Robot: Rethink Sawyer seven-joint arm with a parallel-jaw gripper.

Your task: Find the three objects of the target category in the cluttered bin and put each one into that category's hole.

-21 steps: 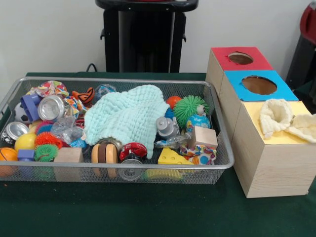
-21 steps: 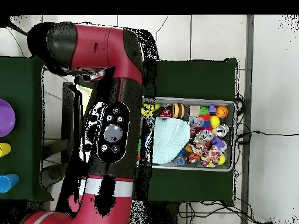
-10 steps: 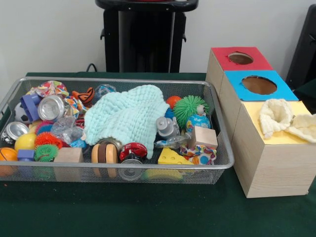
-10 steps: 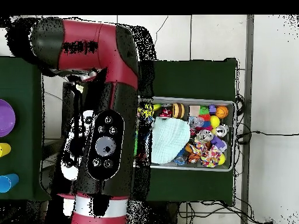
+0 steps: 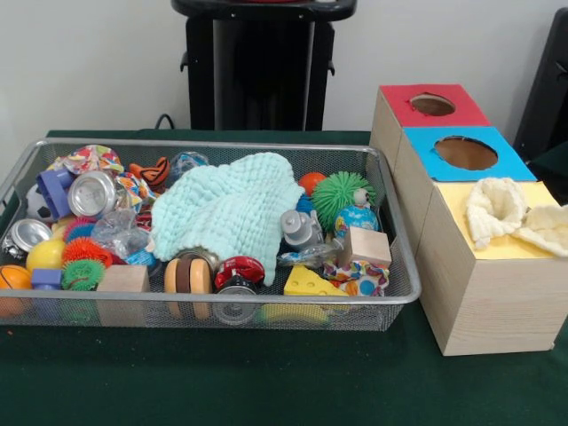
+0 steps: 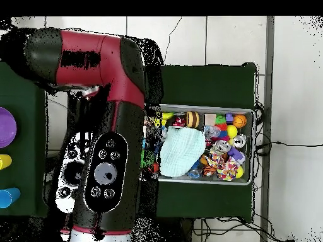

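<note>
Mint cloth (image 5: 229, 211) drapes over toys in the mesh bin (image 5: 401, 293); cream fabric (image 5: 515, 216) covers the yellow box (image 5: 484, 293); tool state cannot be told.

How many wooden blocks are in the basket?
2: one wooden block at the front left, another wooden block at the front right. The mint cloth may hide more.
</note>
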